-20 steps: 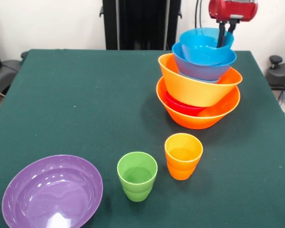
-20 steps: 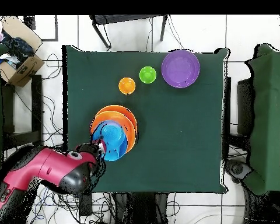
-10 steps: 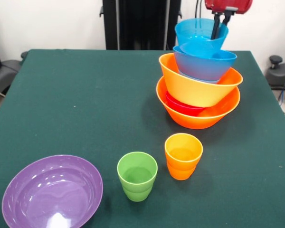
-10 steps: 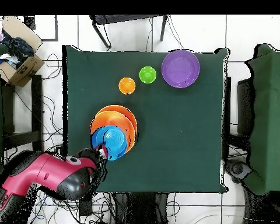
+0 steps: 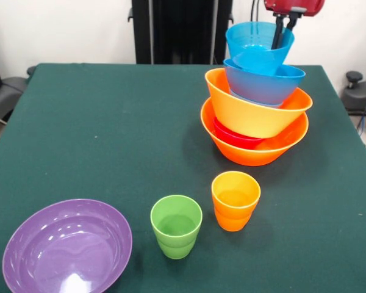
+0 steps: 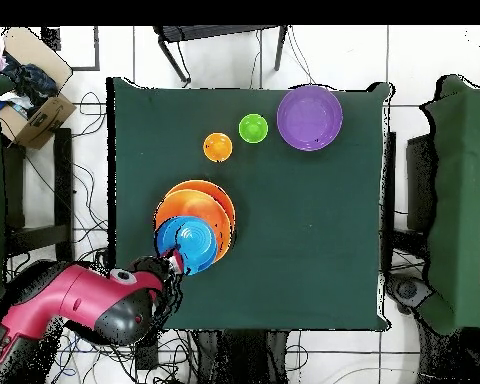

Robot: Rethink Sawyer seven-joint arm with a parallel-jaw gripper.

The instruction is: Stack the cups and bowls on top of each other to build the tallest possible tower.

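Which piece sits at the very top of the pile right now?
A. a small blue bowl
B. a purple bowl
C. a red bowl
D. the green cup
A: a small blue bowl crowns the tower, with the gripper reaching into it.

Orange, red and blue tower; purple bowl; green cup, orange cup.
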